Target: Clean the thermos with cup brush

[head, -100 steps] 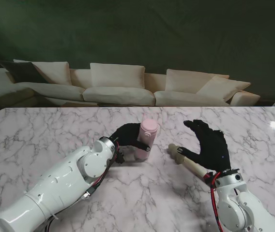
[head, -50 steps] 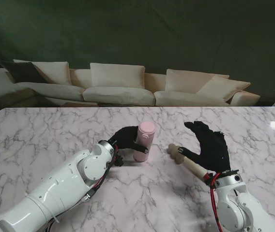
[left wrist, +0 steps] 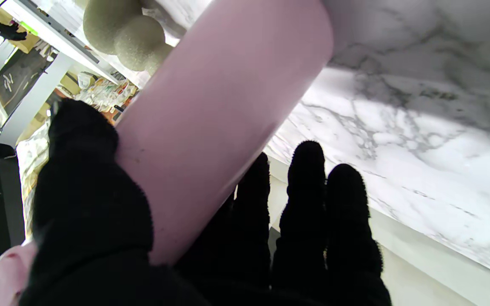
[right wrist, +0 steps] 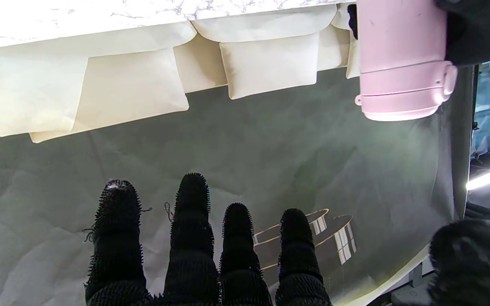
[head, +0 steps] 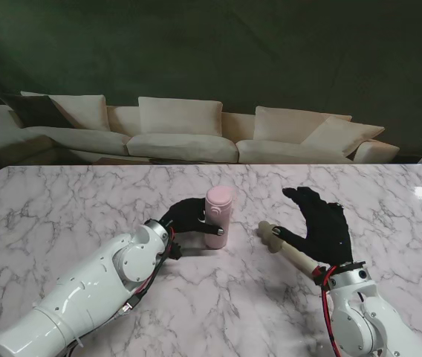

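mostly smooth pink cylindrical thermos (head: 218,216)

Both arms are clad in glossy white shells with rounded, bulbous joint housings. At each wrist, bundled red and black cables run exposed along the outside of the shell. The left hand (head: 187,216) and right hand (head: 321,227) are each covered by a black glove. In the wrist views the glove fabric appears fuzzy and knitted, with short fibres standing off the fingertips (right wrist: 193,187); one fingertip carries a pale mark, possibly wear or lint. A dark collar ring separates each white forearm from its gloved hand.
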You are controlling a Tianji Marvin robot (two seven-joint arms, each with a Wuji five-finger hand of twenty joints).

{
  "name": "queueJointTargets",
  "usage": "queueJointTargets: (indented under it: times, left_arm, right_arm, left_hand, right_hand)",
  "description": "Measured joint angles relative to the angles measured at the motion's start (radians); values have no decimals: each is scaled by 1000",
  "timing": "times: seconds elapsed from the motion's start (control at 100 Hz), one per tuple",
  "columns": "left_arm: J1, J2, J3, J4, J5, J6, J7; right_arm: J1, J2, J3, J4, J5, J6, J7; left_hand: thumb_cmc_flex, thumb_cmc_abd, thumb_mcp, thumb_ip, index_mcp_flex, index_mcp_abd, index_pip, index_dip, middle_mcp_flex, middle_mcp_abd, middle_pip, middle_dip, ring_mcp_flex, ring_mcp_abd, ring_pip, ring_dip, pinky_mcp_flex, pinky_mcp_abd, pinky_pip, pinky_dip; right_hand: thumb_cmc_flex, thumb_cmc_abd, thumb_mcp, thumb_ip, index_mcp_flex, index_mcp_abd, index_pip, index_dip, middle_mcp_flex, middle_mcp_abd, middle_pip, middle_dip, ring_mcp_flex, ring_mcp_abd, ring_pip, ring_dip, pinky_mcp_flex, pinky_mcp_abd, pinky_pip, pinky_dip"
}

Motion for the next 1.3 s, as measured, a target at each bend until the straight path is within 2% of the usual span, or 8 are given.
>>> queueJointTargets:
  times: [0.36,0.54,0.78,0.86,0.99,1.1,1.17,1.3]
  left_arm:
    - [12,23,-16,-14,36,0,-13]
    - [16,36,-21,-30,39,5,-51]
    - [16,47,-27,-41,38,5,-78]
    - [16,48,-31,-41,42,4,-82]
    - [30,55,-60,-62,61,6,-98]
    - [82,85,-135,-178,81,40,-243]
    - [130,114,-202,-284,164,52,-356]
    - [209,152,-321,-399,204,42,-435]
  right_arm:
    - [2,-1,-1,1,2,2,0]
    - [4,-1,-4,2,4,7,0]
    - [5,-1,-4,3,7,10,0]
    - [5,-2,-3,3,8,10,0]
    - [5,-2,-2,2,8,10,1]
    - [1,-2,5,-2,6,10,6]
    - [-5,-2,15,-10,0,9,7]
    - [-19,-2,33,-33,-5,9,12]
  left_hand:
    - [-66,52,53,4,13,-10,-145,-79,-66,10,-28,-15,-48,4,-50,-19,-36,7,-58,1]
    - [-100,77,79,5,-75,-12,-260,-167,-137,10,-48,-36,-83,4,-83,-28,-65,7,-93,1]
    - [-149,77,83,5,-122,-12,-306,-224,-150,10,-62,-36,-105,4,-106,-38,-89,10,-119,1]
    - [-163,77,83,5,-123,-12,-314,-239,-177,10,-76,-45,-123,4,-116,-40,-96,11,-130,1]
    - [-175,77,83,5,-136,-14,-319,-262,-326,33,-152,-94,-187,6,-161,-73,-126,17,-198,1]
    - [-175,80,83,5,-148,-28,-321,-271,-410,37,-202,-137,-227,7,-211,-113,-161,19,-276,-12]
    - [-175,79,83,5,-161,-36,-332,-278,-468,39,-228,-158,-267,5,-233,-138,-173,20,-314,-24]
    - [-161,109,81,5,-159,-46,-321,-278,-496,44,-242,-181,-292,17,-252,-165,-189,20,-348,-26]
  right_hand:
    - [0,0,-4,0,0,0,0,0,0,0,0,0,0,0,0,0,-11,0,-7,0]
    - [0,0,-4,0,0,0,0,1,0,0,0,0,0,0,0,0,-12,0,-8,0]
    - [22,10,-6,1,0,0,0,1,0,0,0,0,0,0,0,0,-15,0,-11,0]
    - [22,10,-6,1,0,0,0,1,0,0,0,0,0,0,0,0,-17,0,-17,0]
    - [22,10,-16,1,0,0,0,1,0,0,0,0,0,0,0,0,-22,0,-19,0]
    - [22,10,-16,1,0,0,0,1,0,0,0,0,0,0,0,0,-29,0,-28,0]
    - [22,10,-16,1,0,0,0,1,0,0,0,0,0,0,-2,0,-30,0,-28,0]
    - [37,10,-16,1,0,0,2,1,0,0,0,0,0,36,-28,-11,-30,0,-30,0]
